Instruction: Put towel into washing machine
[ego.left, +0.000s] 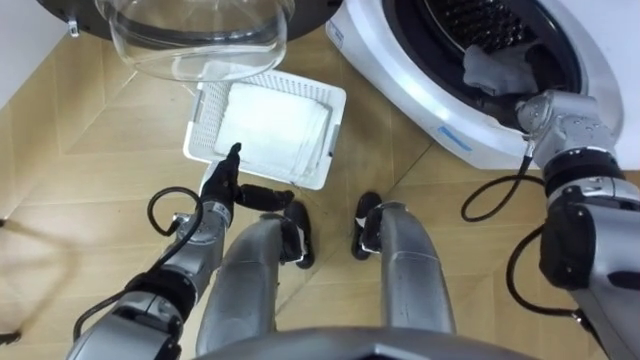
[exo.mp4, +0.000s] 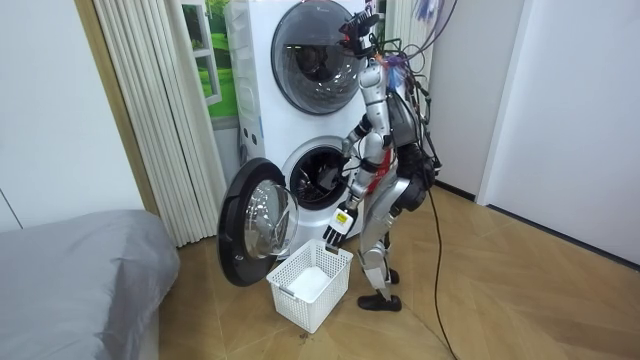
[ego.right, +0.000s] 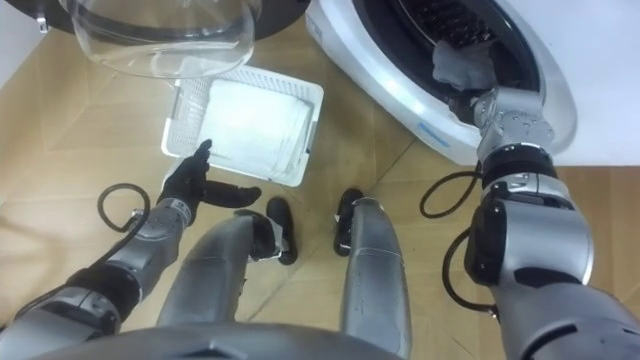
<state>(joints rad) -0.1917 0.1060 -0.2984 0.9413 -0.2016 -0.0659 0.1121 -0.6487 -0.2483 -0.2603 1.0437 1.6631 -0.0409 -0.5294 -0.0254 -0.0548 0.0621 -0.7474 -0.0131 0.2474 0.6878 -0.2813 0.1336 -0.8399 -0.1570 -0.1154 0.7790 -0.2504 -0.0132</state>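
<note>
Standing on the wood floor (ego.left: 90, 150) before the washing machine (ego.left: 420, 95), looking down. Holding the left hand (ego.left: 224, 180) released, fingers straight and grasping nothing, just over the near rim of the white basket (ego.left: 200, 130). Finding a folded white towel (ego.left: 275, 120) lying flat in that basket, under the swung-open glass door (ego.left: 195, 40). Reaching the right hand (ego.left: 515, 85) into the mouth of the drum (ego.left: 480, 18), up against a bunched grey towel (ego.left: 488, 68) at the opening's lower edge. Judging this as the drop-off step, nearly done for the grey piece.

Risking a snag: drawing the arm back with cloth clinging and dragging the grey towel out over the lip onto the floor. Risking, too, leaving it on the seal and not inside.

Failing to tell the right hand's grip, buried behind the cloth. Failing also to tell how deep the grey towel lies, or how many pieces are lying folded in the basket. Losing door and drum past the top edge.
</note>
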